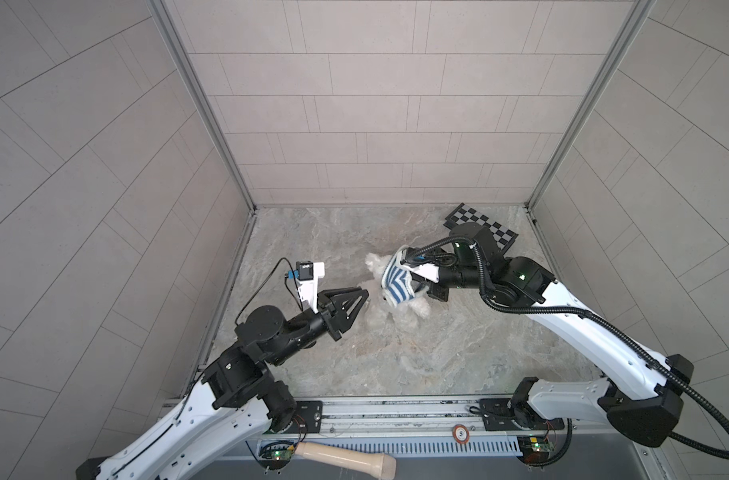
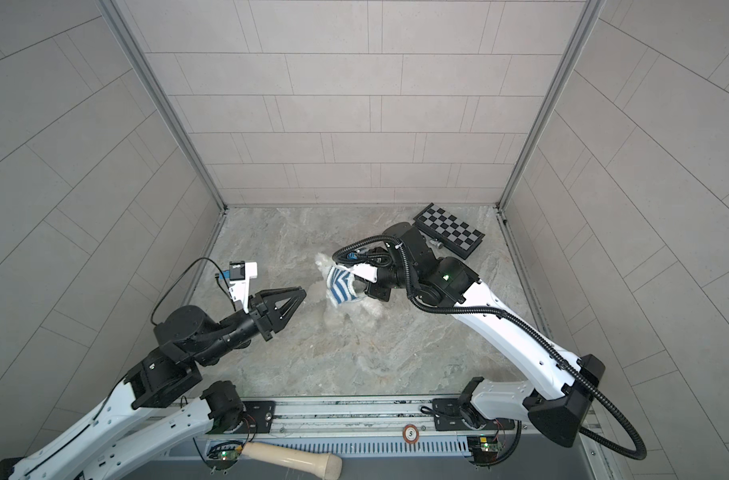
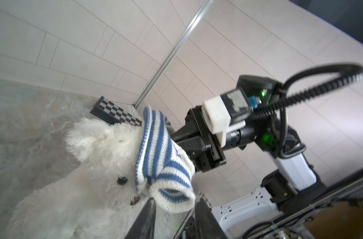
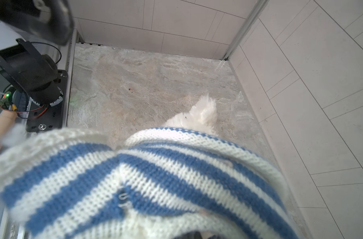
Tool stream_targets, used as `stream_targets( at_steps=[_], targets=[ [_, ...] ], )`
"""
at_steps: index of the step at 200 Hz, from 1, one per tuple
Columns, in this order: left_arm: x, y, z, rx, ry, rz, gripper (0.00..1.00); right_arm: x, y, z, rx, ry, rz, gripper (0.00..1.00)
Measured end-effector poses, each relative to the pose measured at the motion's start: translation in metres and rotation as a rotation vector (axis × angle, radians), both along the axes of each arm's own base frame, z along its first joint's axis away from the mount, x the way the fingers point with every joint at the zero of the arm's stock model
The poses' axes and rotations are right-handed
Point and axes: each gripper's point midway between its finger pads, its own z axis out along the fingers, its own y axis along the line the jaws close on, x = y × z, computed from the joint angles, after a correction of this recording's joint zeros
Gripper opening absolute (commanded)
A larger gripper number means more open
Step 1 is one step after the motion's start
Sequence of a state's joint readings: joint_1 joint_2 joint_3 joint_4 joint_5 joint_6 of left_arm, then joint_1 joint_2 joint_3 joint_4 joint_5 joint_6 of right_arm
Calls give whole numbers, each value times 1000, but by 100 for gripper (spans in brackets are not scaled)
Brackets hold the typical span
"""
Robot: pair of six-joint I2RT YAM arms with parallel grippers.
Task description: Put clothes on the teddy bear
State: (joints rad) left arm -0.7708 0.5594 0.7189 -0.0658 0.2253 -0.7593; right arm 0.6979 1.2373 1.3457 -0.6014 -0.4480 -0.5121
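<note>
While teddy bear (image 1: 375, 266) sits between them | left jaws narrowly apart | right jaws clamp shirt (image 1: 396, 284)

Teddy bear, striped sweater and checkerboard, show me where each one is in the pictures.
teddy bear (image 3: 102, 157): left wrist view, on the head fur above the eye.
striped sweater (image 4: 147, 165): right wrist view, on the blue and white knit stripes.
checkerboard (image 2: 450, 230): in a top view, on its chequered face.

The table's (image 1: 396, 353) near half and far left lie open. The bear (image 1: 373, 264) and sweater (image 1: 396, 282) block the middle, the right arm (image 1: 583, 320) crosses the right side, a checkerboard (image 1: 487, 222) fills the far right corner.
</note>
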Motion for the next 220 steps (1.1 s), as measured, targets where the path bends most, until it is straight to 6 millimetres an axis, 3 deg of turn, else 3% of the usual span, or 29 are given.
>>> stream_targets(
  at_steps=[25, 65, 96, 135, 187, 220],
  targets=[
    [26, -3, -16, -35, 108, 7, 34, 8, -3, 5, 27, -46, 35, 0],
    [32, -29, -42, 18, 205, -93, 28, 5, 5, 12, 46, -105, 115, 0],
    [31, -38, -32, 16, 189, -143, 25, 5, 8, 9, 39, -113, 141, 0],
    [19, -49, -26, 19, 155, -197, 38, 5, 8, 9, 34, -124, 150, 0],
    [16, -55, -26, 29, 149, -208, 30, 3, 8, 10, 36, -137, 155, 0],
    [20, -52, -25, 34, 135, -180, 31, -3, 7, 15, 39, -159, 170, 0]
  ],
)
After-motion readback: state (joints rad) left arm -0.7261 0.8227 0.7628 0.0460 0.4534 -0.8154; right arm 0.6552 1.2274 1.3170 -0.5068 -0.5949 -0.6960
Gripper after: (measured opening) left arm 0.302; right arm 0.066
